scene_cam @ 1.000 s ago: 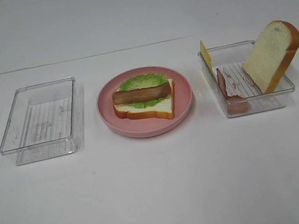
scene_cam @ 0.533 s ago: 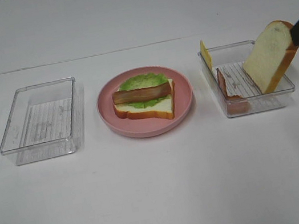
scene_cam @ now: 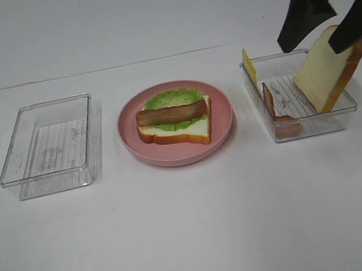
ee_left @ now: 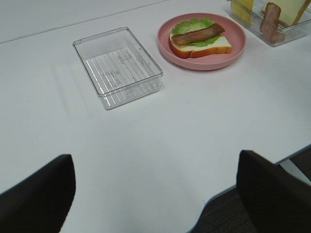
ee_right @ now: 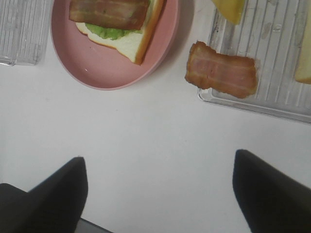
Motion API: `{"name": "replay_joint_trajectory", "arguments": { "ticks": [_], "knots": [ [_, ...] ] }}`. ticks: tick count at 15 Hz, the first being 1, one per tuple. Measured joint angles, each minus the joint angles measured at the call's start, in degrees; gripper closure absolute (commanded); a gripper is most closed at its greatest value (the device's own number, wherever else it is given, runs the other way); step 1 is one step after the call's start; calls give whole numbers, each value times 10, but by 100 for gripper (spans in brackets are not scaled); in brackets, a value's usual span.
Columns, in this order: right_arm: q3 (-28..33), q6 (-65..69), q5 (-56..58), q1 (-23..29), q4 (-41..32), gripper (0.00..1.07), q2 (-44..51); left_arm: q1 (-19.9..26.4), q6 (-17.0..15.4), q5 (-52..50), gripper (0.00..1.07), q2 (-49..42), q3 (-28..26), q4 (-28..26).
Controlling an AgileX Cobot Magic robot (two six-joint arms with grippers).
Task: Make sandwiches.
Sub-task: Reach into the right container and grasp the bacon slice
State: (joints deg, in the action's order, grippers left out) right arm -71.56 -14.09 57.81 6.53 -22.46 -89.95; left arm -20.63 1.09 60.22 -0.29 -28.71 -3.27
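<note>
White tabletop (scene_cam: 198,231), free room round the right tray (scene_cam: 314,116); right gripper (scene_cam: 311,48), wide apart, above the leaning bread slice (scene_cam: 322,79)

We see a pink plate (scene_cam: 224,121) on the white surface (scene_cam: 198,231), between a clear left tray (scene_cam: 46,148) and a clear right tray (scene_cam: 319,124).

One sandwich (scene_cam: 176,124) is recorded part-built on the pink plate (scene_cam: 130,134). A white bread slice (scene_cam: 184,131) with orange-brown crust lies flat, ruffled green lettuce (scene_cam: 173,98) is spread over it, and one brown-red bacon strip (scene_cam: 171,113) is laid across the top. A second bread slice (scene_cam: 325,75) is stood tilted in the right-hand clear tray (scene_cam: 316,125). A spare bacon strip (scene_cam: 273,106) and yellow cheese (scene_cam: 249,65) are propped along its left wall.
</note>
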Motion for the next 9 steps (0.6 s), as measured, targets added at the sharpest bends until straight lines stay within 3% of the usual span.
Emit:
{"name": "replay_joint_trajectory", "arguments": {
  "ticks": [4, 5, 9],
  "knots": [
    [-89, 64, 40, 51, 44, 31, -103, 0, 0, 0, 22, 0, 0, 0],
    [-139, 77, 65, 52, 50, 31, -164, 0, 0, 0, 22, 0, 0, 0],
    [-189, 84, 73, 52, 66, 31, -246, 0, 0, 0, 22, 0, 0, -1]
  ]
}}
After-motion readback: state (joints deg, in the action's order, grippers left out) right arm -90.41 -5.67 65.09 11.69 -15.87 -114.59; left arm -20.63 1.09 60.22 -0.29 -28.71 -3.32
